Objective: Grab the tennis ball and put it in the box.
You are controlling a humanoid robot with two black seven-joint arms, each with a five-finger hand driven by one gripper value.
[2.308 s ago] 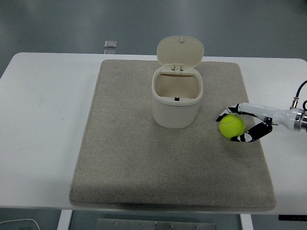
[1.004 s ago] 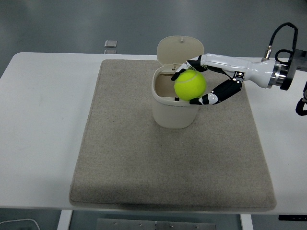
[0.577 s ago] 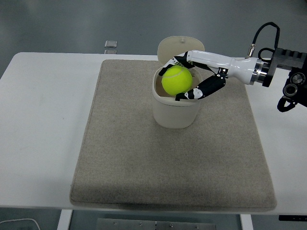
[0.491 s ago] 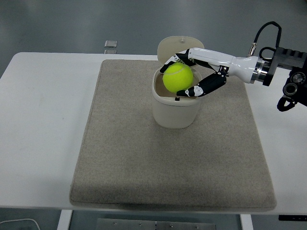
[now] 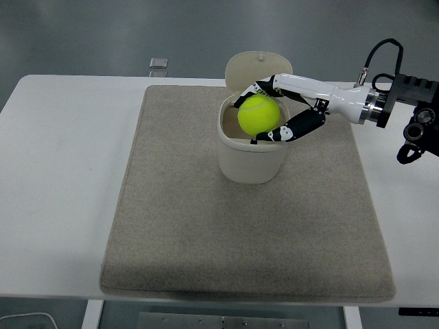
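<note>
- My right hand [image 5: 273, 110], fingers curled around the tennis ball [image 5: 258, 114], has carried it from the mat [image 5: 171, 226] up over the box [image 5: 251, 161].
- In the last half second it barely shifted; ball sits above the open mouth, lid [image 5: 257, 70] upright behind.
- Judgement: transport done; release comes next.
- Left hand not visible.

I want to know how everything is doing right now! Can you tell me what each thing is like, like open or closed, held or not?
tennis ball: held in the air over the box's opening, not dropped in yet.
right hand: fingers curled around the tennis ball.
box: upright on the mat.
lid: flipped open, standing up behind the opening.
mat: lying flat on the table.
</note>
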